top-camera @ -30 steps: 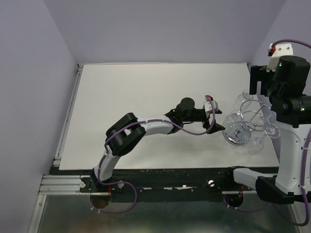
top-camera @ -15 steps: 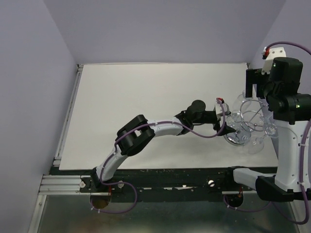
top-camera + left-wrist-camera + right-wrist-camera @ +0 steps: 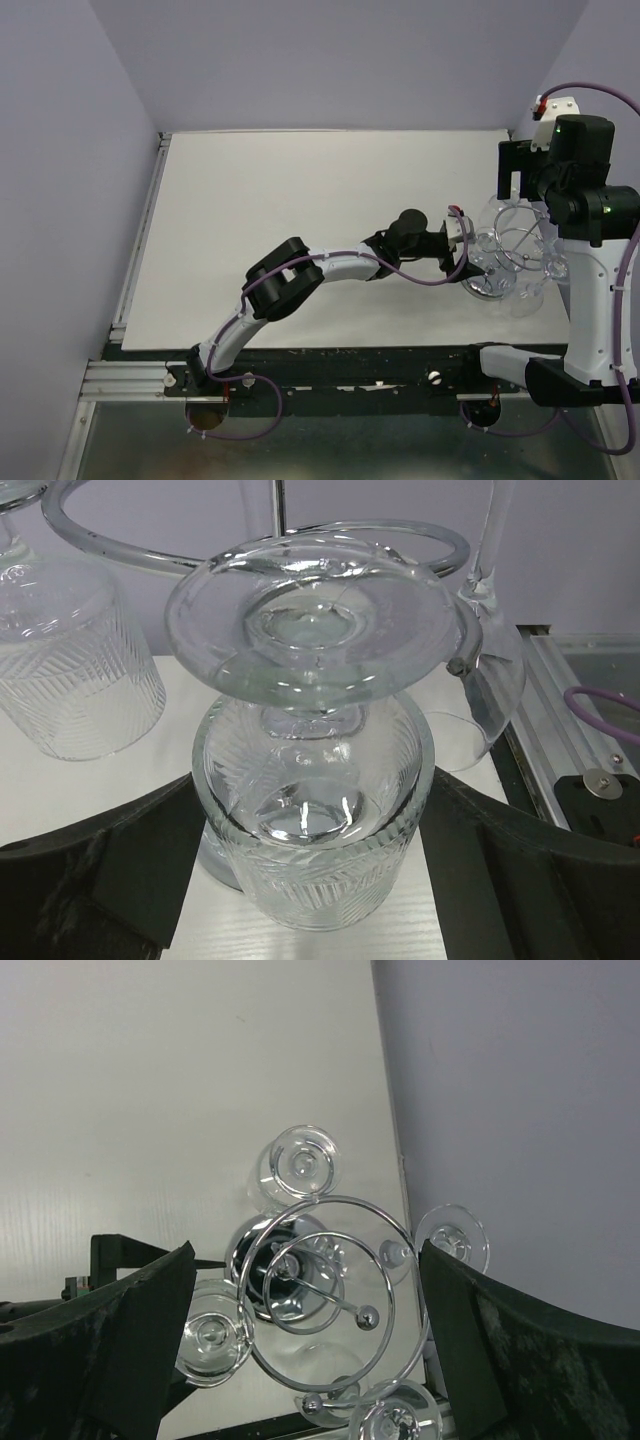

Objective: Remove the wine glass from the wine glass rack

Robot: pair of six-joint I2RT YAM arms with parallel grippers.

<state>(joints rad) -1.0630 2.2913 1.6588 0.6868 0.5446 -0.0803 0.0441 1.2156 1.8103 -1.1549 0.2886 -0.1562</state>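
Wine glass [image 3: 315, 820] looks light, fragile and slippery, hanging inverted on the wine glass rack [image 3: 290, 1295]. Its bowl seems the best hold. The left gripper [image 3: 315, 880] flanks it closely, contact unclear. The right gripper [image 3: 305, 1340] gapes empty.

i'm looking at a plain white table [image 3: 300, 220]. the wine glass rack [image 3: 515, 245] stands directly on it, its round mirrored base [image 3: 483, 285] flat on the surface, close to the table's right edge and nearer the front.

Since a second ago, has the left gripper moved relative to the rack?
Yes. The left gripper has moved right, toward the wine glass rack, which stayed put, and now straddles a hanging wine glass.
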